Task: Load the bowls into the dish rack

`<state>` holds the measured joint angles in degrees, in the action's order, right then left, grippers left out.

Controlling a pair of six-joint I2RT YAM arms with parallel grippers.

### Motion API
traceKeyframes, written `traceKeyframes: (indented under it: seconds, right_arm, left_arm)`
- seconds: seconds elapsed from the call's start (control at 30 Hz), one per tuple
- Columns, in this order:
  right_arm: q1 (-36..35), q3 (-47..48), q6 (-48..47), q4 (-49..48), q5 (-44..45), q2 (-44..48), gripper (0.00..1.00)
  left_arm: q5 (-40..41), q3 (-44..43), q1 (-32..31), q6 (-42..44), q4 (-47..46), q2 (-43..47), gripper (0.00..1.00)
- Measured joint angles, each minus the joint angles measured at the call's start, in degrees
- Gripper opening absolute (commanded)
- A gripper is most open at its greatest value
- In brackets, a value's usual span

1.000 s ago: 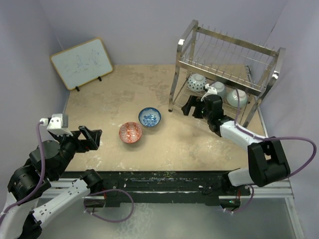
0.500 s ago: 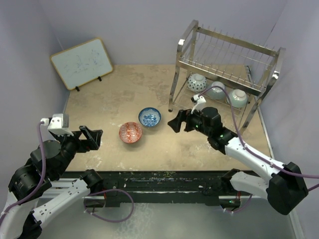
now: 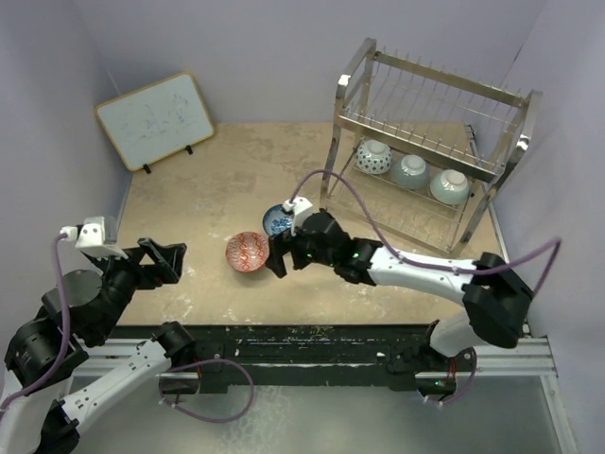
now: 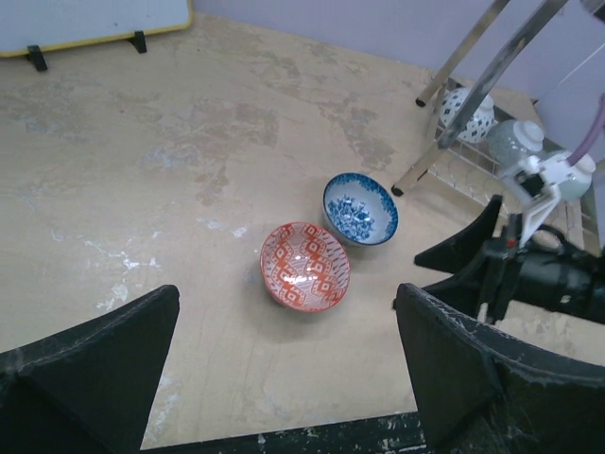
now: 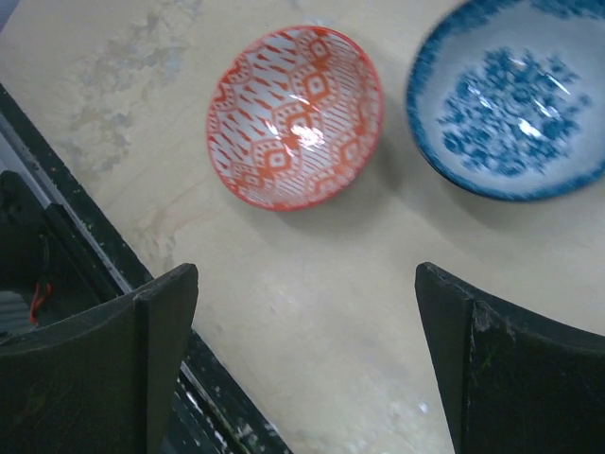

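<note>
A red-orange patterned bowl (image 3: 247, 252) and a blue-and-white bowl (image 3: 282, 219) sit side by side on the table, both upright. My right gripper (image 3: 279, 257) hovers open just right of the red bowl and in front of the blue one, with nothing between its fingers. Its wrist view looks down on the red bowl (image 5: 295, 115) and the blue bowl (image 5: 510, 112) beyond the open right gripper (image 5: 307, 274). My left gripper (image 3: 168, 260) stands open and empty, left of the red bowl (image 4: 305, 267). The dish rack (image 3: 430, 113) holds three bowls (image 3: 410, 171) on its lower tier.
A framed whiteboard (image 3: 156, 120) leans at the back left. The table's near edge, with the black rail (image 3: 302, 340), runs close in front of both grippers. The rack's front legs (image 3: 326, 180) stand right of the blue bowl.
My right arm has swung left from the rack's lower tier to the two bowls on the table, still open. The left arm has shifted slightly left.
</note>
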<state>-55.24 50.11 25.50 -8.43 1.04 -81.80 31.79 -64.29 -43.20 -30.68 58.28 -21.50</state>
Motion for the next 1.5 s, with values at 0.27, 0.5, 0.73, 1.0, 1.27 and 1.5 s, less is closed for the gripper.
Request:
traceKeyframes:
  seconds: [0.27, 0.5, 0.73, 1.0, 1.27, 1.5]
  right_arm:
    - [-8.17, 17.29, -3.96, 0.02, 1.51, -14.99, 0.88]
    - [-10.01, 24.94, -6.71, 0.92, 1.42, -25.94, 0.84]
    - [-10.71, 26.14, -8.55, 4.92, 2.91, -32.39, 0.66]
    - [-10.75, 26.62, -10.32, 5.16, 4.39, -32.72, 0.46]
    - [-10.86, 27.39, -11.21, 5.09, 4.44, -34.14, 0.43]
    - [-11.19, 27.76, -11.45, 5.14, 5.46, -34.8, 0.22]
  left_arm:
    - [2.67, -4.7, 0.0, 0.28, 0.35, 0.74, 0.99]
    - [3.26, -4.76, 0.0, 0.22, 2.03, 2.38, 0.99]
    - [3.72, -4.7, 0.0, 0.17, 2.93, 3.56, 0.99]
    - [3.85, -4.35, 0.0, 0.13, 3.13, 3.56, 0.99]
    - [3.87, -4.22, 0.0, -0.22, 3.23, 3.58, 0.99]
    - [3.89, -4.22, 0.0, -0.22, 3.61, 3.58, 0.99]
